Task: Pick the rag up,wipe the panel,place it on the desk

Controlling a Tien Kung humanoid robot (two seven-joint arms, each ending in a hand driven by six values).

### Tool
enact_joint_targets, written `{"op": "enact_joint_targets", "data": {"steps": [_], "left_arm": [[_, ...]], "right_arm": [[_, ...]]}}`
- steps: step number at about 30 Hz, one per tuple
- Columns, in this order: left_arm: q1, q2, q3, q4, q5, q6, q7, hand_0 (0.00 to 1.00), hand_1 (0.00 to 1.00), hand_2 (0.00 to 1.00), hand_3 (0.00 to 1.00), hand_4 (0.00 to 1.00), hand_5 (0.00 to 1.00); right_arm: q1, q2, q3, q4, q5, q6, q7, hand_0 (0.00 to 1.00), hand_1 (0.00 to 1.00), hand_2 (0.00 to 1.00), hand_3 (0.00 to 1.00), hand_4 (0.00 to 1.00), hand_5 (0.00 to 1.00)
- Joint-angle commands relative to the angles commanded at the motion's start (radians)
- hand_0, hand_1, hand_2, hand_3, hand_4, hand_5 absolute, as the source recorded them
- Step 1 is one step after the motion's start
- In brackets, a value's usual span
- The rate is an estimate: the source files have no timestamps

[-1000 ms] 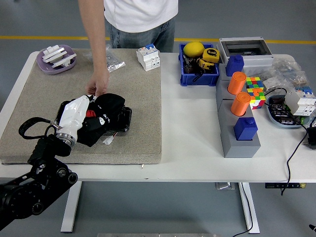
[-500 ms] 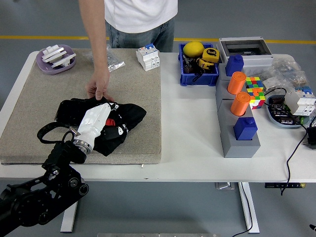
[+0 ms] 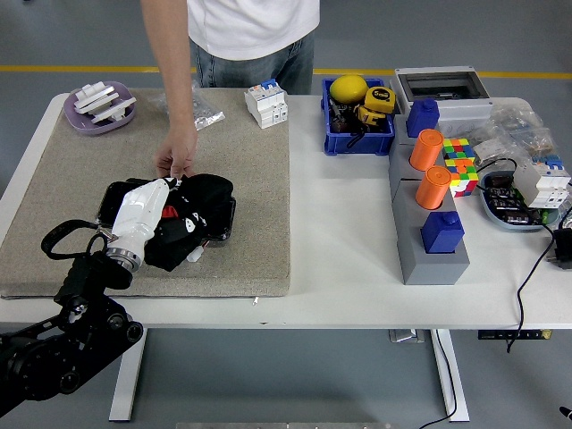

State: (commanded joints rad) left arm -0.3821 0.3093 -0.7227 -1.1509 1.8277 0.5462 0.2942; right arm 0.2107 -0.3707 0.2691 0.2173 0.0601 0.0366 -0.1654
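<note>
The left hand (image 3: 143,213) is pressing down on the black rag (image 3: 192,216), fingers clamped on the cloth.

The rag is lying bunched on the dark panel (image 3: 114,198), which is sitting on the grey mat (image 3: 241,179); a person's hand (image 3: 175,157) is touching the panel's far edge.

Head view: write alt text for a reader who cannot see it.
The robot's left hand presses a black rag onto a dark panel on a grey mat, while a person's hand steadies the panel's far edge. Parts bins and blocks fill the table's right side.
</note>
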Motion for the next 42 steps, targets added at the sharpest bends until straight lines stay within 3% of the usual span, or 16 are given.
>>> {"op": "enact_joint_targets", "data": {"steps": [12, 22, 42], "left_arm": [[-0.004, 0.008, -0.054, 0.072, 0.001, 0.011, 0.016, 0.316, 0.162, 0.474, 0.426, 0.238, 0.002], [-0.01, 0.042, -0.124, 0.118, 0.001, 0.007, 0.022, 0.318, 0.161, 0.473, 0.428, 0.225, 0.002], [-0.01, 0.064, -0.191, 0.136, 0.041, 0.022, 0.034, 0.327, 0.159, 0.462, 0.417, 0.192, 0.002]], "right_arm": [[-0.002, 0.002, 0.005, 0.001, -0.007, 0.0, -0.003, 0.704, 0.623, 0.683, 0.641, 0.998, 0.568], [-0.002, 0.001, 0.004, 0.002, -0.006, 0.001, -0.004, 0.705, 0.623, 0.684, 0.641, 0.998, 0.565], [0.001, 0.0, 0.007, 0.003, -0.006, 0.002, -0.005, 0.708, 0.621, 0.684, 0.64, 0.998, 0.566]]}}
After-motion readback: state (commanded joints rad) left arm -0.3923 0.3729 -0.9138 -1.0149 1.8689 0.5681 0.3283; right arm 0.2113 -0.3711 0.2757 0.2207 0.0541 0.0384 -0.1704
